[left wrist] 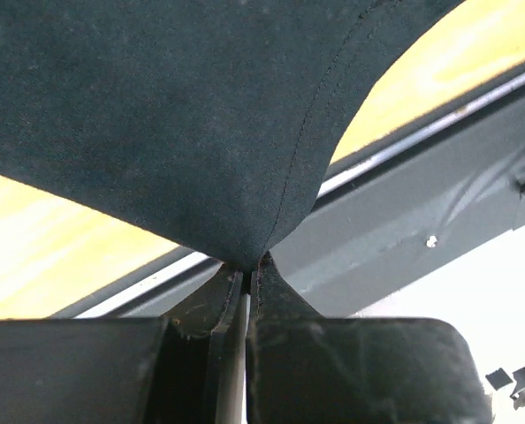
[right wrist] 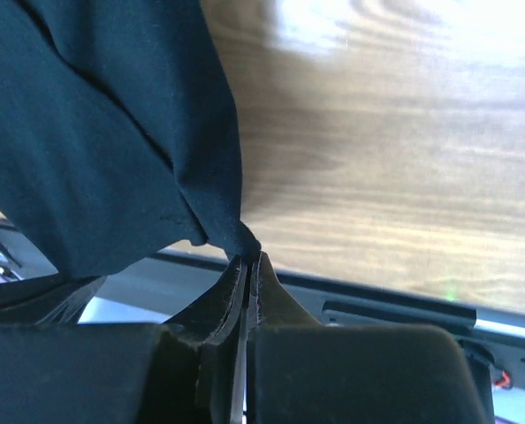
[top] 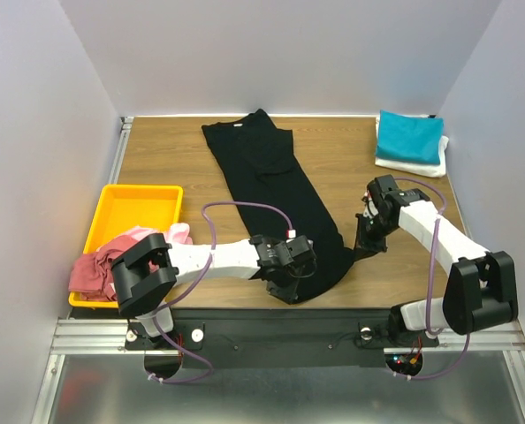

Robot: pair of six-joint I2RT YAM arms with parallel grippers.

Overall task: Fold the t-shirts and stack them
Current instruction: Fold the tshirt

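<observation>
The large black t-shirt [top: 271, 181] lies in a long folded strip from the far middle of the table to its near edge. My left gripper [top: 286, 281] is shut on the shirt's near hem corner; the cloth [left wrist: 183, 115] hangs from its fingertips. My right gripper [top: 366, 247] is shut on the other near corner, with the black cloth [right wrist: 103, 132] bunched at its tips. A folded teal t-shirt [top: 408, 137] lies on a folded white t-shirt [top: 414, 166] at the far right. A dusty red t-shirt [top: 96, 269] and a pink t-shirt [top: 176, 233] sit crumpled at the left.
A yellow plastic tray [top: 139, 205] stands at the left with the crumpled shirts at its near end. The table's dark metal front rail [top: 271, 314] runs just below both grippers. White walls close in the table on three sides.
</observation>
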